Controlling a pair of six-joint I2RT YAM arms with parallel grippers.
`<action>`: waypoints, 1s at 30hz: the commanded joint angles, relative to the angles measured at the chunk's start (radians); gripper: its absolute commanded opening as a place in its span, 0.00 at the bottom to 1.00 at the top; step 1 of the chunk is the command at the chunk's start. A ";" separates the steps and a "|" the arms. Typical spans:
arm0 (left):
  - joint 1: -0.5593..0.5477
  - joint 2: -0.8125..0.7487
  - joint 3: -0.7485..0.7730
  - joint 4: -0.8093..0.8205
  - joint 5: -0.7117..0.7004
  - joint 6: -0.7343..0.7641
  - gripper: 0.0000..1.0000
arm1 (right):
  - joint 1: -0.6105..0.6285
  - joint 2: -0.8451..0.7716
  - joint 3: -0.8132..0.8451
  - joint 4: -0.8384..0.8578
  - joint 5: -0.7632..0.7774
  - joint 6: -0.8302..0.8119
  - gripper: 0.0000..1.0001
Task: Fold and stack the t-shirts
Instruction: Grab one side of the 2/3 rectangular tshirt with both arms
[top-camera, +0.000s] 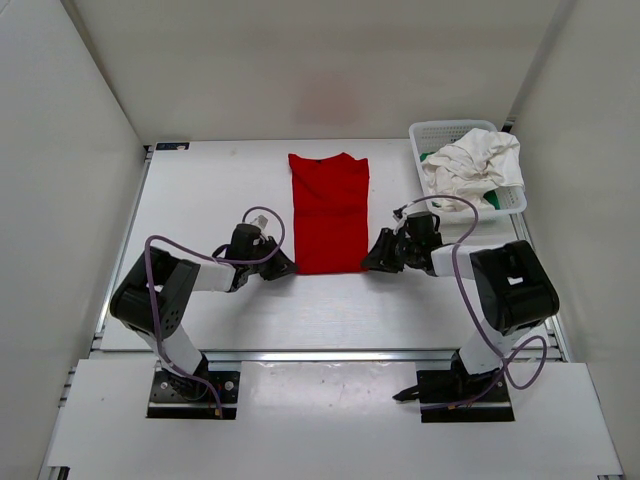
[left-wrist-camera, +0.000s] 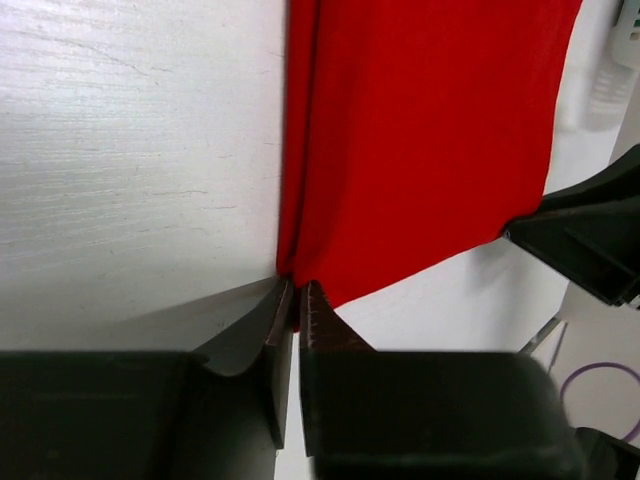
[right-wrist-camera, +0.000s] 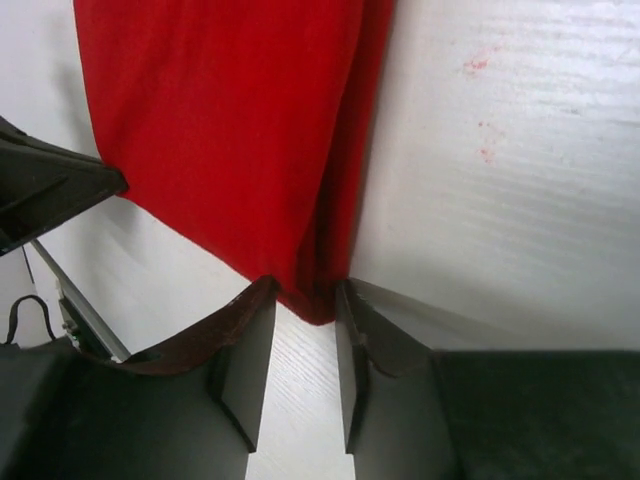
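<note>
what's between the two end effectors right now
The near edge of the red t-shirt fills the gap: the left end effector is at one corner, the right end effector at the other. The top view shows it.

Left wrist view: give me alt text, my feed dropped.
The left hand pinches the near corner of the folded red shirt, fingers almost together. The shirt lies flat on the white table, stretching away from the camera.
</note>
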 joint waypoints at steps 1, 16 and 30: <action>-0.005 0.001 0.023 0.012 -0.013 0.009 0.14 | 0.003 0.048 0.023 0.011 0.010 -0.003 0.28; -0.072 -0.457 -0.278 -0.413 0.057 0.161 0.00 | 0.288 -0.342 -0.338 -0.079 0.142 0.133 0.00; -0.013 -0.504 0.277 -0.557 0.010 0.209 0.00 | 0.055 -0.545 0.025 -0.382 0.098 -0.032 0.01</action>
